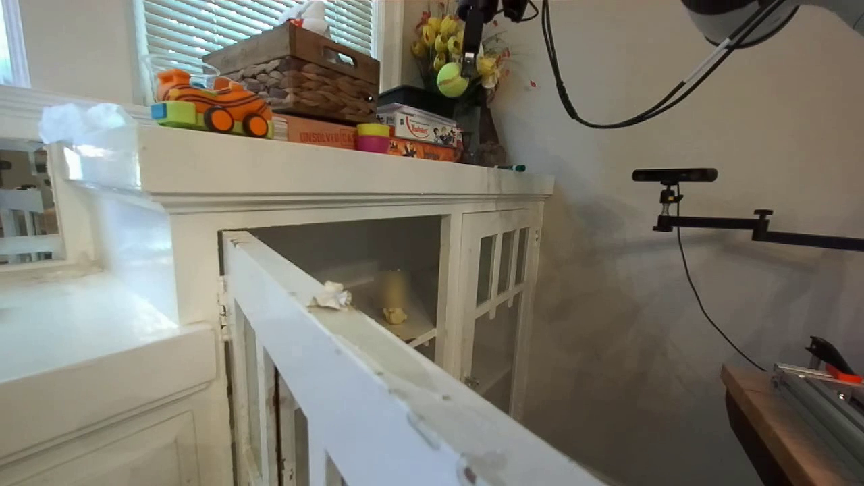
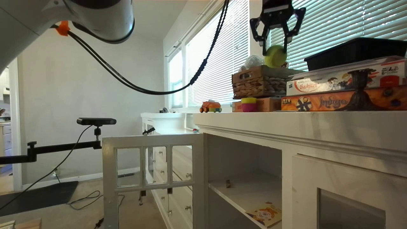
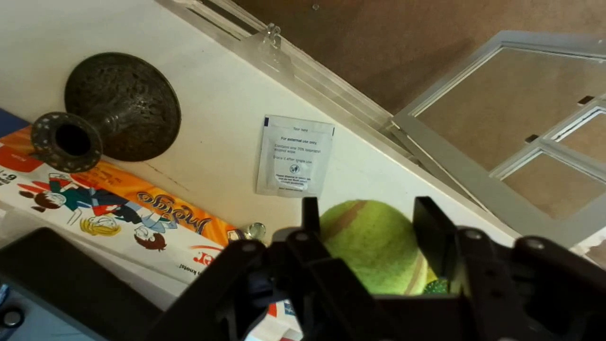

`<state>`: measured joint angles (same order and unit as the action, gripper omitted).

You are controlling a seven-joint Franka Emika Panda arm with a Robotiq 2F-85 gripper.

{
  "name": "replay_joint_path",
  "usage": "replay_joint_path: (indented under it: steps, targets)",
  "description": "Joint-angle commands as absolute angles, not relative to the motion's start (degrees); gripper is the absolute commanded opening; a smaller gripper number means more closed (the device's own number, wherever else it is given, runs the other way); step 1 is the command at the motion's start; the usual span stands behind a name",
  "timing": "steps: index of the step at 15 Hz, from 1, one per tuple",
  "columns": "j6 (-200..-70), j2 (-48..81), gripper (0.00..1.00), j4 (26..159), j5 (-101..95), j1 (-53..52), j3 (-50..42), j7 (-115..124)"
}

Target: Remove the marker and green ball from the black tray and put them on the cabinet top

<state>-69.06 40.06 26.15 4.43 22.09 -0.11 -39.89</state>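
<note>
In an exterior view: green ball (image 1: 451, 82), 1, held in the air, pinched between the fingers (image 1: 469, 62). Black tray (image 1: 420, 100) at the ball's 8 o'clock, atop stacked boxes (image 1: 424, 127). Slim teal-ended item, probably the marker (image 1: 518, 168), at 5 o'clock, lying on the cabinet top (image 1: 337, 170).

In an exterior view: fingers (image 2: 264, 49), 2, gripping the ball's upper half at about 10 and 2 o'clock; underside free. Advised: descend level, so the ball lands before the fingers do.

Wrist view: white sachet (image 3: 294, 156) at the ball's 11 o'clock; dark candlestick (image 3: 123, 106) at 10 o'clock. Suggested spot: bare strip between sachet and orange box (image 3: 174, 208), away from the outer edge. Ball likely to roll: let it settle, part the fingers slowly and evenly, then rise straight.
</note>
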Motion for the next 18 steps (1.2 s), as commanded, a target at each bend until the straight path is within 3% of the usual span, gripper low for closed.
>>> replay_joint_path:
  steps: [1, 18]
  targets:
    - [-70.34, 43.39, 0.27, 24.28, 3.21, 21.21, -0.84, -38.59]
    - [-75.36, 50.02, 0.27, 24.37, 2.53, 20.68, -1.36, -37.06]
